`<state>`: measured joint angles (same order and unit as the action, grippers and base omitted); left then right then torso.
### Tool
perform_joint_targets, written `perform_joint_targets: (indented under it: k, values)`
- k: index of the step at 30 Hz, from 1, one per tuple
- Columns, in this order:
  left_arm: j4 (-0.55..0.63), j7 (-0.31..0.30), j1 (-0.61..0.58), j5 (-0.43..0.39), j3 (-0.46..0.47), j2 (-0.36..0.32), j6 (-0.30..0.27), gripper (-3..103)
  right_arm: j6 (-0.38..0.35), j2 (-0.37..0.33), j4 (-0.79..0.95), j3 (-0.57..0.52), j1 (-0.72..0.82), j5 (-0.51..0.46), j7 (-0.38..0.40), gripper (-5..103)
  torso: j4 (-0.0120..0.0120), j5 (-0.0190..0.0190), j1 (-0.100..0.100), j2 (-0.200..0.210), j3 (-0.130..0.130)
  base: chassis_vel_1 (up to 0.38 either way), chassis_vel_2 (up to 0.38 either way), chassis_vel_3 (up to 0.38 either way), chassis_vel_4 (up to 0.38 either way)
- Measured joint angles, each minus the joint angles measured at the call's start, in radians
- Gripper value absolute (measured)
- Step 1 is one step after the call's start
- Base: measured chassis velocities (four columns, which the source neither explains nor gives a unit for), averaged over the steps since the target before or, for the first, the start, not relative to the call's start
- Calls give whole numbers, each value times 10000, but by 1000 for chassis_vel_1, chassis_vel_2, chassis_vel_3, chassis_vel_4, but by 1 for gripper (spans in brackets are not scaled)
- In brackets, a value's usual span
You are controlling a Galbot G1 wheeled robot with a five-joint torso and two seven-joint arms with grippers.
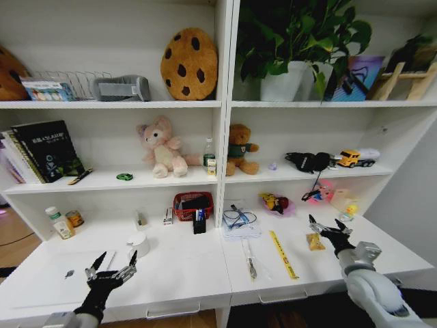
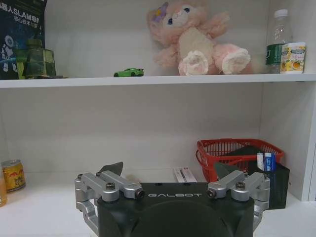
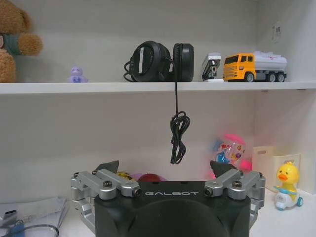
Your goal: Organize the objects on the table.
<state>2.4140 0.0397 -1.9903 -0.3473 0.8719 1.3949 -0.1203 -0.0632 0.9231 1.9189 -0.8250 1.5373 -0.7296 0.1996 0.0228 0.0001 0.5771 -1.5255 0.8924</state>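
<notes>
Left hand (image 1: 115,265) and right hand (image 1: 330,229) hover spread wide over the table (image 1: 184,273), holding nothing.

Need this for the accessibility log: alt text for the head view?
Both open grippers, left gripper and right gripper, hover low over a long white desk built into white shelving. On the desk lie a yellow ruler, a red basket and a white roll; plush toys sit on the shelf above.
</notes>
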Motion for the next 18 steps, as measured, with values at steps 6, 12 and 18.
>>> perform_joint_targets:
  k: [6, 12, 18]
  values:
    - [0, 0, 0, 0, 1, 0, 0, 100, 211, 92, -78, -50, 93, 202, -223, 100, 0, -2, 0, -1, 0, -7, -6, 5, 8]
    - [0, -1, 0, 0, 1, 0, 0, 100, 327, 137, -102, 14, 98, 331, -304, 100, -2, -4, -1, -3, -1, -68, -66, 56, 85]
    - [0, 1, 0, 0, 0, 0, 0, 100, 643, 240, -261, 195, 85, 424, -500, 100, 0, -3, -2, -3, 0, -173, -172, 156, 182]
